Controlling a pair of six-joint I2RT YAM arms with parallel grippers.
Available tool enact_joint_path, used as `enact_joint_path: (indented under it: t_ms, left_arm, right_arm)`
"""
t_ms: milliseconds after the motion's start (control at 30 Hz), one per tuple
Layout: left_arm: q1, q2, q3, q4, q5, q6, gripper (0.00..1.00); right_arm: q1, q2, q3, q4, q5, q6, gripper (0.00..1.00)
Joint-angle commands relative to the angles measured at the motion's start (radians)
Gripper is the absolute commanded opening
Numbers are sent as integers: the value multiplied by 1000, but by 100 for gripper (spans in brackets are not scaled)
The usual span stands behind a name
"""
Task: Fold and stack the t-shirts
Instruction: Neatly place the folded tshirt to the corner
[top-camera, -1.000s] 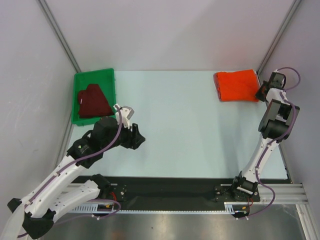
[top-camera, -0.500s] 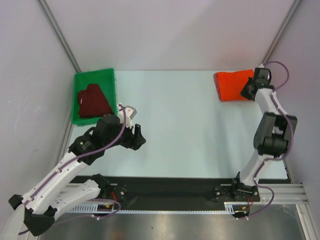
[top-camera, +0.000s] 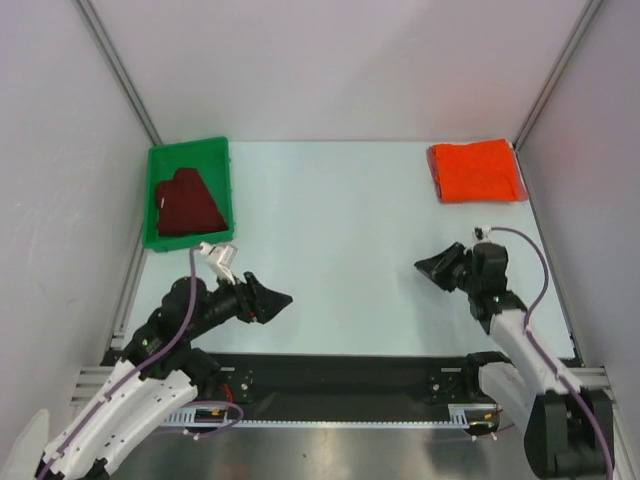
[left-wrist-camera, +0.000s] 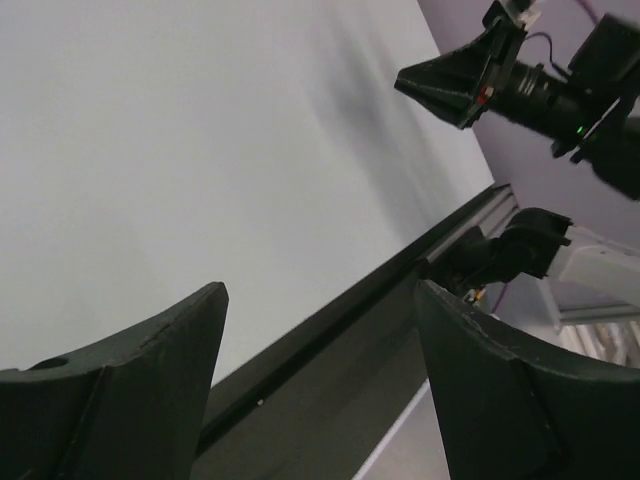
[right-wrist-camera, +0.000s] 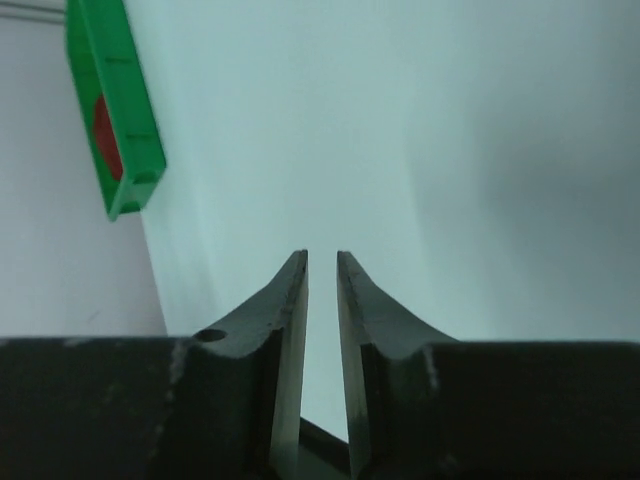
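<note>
The bright orange t-shirt (top-camera: 476, 172) lies folded at the table's far right corner. The dark maroon t-shirt (top-camera: 187, 205) lies crumpled in the green bin (top-camera: 190, 152) at the far left; it also shows as a red patch in the right wrist view (right-wrist-camera: 105, 135). The pink t-shirt is out of view. My left gripper (top-camera: 277, 299) is open and empty, well above the near left of the table (left-wrist-camera: 320, 290). My right gripper (top-camera: 424, 267) is empty, with its jaws almost together, and points left over the near right of the table (right-wrist-camera: 322, 255). Both are far from the shirts.
The light table (top-camera: 340, 230) has grey walls on three sides. A black rail (top-camera: 340, 375) runs along the near edge by the arm bases. The green bin shows in the right wrist view (right-wrist-camera: 120, 110). The right gripper shows in the left wrist view (left-wrist-camera: 455, 75).
My right arm has pulled back from the orange t-shirt to the near right of the table. My left arm has drawn back toward the near edge.
</note>
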Motion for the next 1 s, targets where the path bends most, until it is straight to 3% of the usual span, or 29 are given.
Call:
enact_joint_path:
  t_ms: [0,133,200,300,467,500,600,633,967]
  left_arm:
    - [10,-149,-147,149,24,-247,82]
    - [10,-424,-397,283,11,-414,85]
    - [10,-537,-456,255,-3,-482,86]
    - [10,-508,-484,278,41,-453,87]
    - [10,-547,-574,355,107,-509,88]
    - [10,-534,-611,438,130,-522,87]
    - [10,-565,-704,517,171,-617,87]
    - [10,-553,-720,542,172,-623,88]
    - [10,-565,-749,576,196,-660,87]
  right_arm:
    - [42,-237,-166,151,-68,188,23]
    - [60,-544,-356,122,-90,321,29]
    - [65,-733,-430,64,-106,384,32]
    - [68,-895,-473,-133,-115,386,38]
    - [71,-784,-513,-111,-124,329,54]
    - [72,-782,-513,-119,-114,318,64]
    - [72,-791,-515,-142,-85,294,83]
    - [72,-790,-515,-158,-81,286,99]
    - [74,-850,-516,-264,-152,252,100]
